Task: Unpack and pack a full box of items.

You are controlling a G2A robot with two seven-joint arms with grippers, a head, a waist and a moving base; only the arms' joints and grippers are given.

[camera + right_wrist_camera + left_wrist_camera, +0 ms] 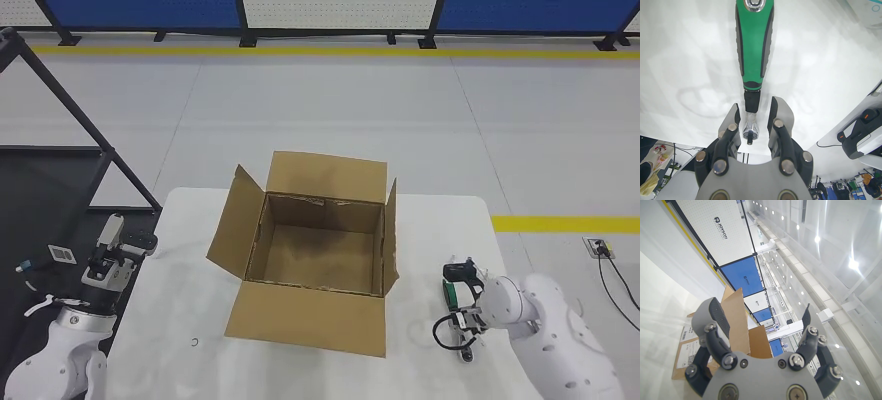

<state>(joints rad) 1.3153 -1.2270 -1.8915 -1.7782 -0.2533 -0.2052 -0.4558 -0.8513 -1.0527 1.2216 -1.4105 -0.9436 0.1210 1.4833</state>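
Spotter: Cardboard is sitting mid-table. Your brown cardboard box is standing on the white table with its four flaps folding outward and its brown floor showing.

Operator: And the tool, where is it lying?

Spotter: Your ratchet wrench with the green-and-grey handle and chrome head is lying flat on the table, to the box's right and apart from it. Your right gripper is hovering low over the head end. Its fingers are straddling the black neck, one on each side. They are standing narrowly apart, and a sliver of table is showing between each pad and the neck.

Operator: What is the left arm doing?

Spotter: Your left gripper is sitting by the table's left edge, well apart from the box. It is tilting upward and looking across at the box's side flap. Its fingers are spreading wide, with the flap showing between them farther off. White paper labels are sticking to the box wall facing that gripper.
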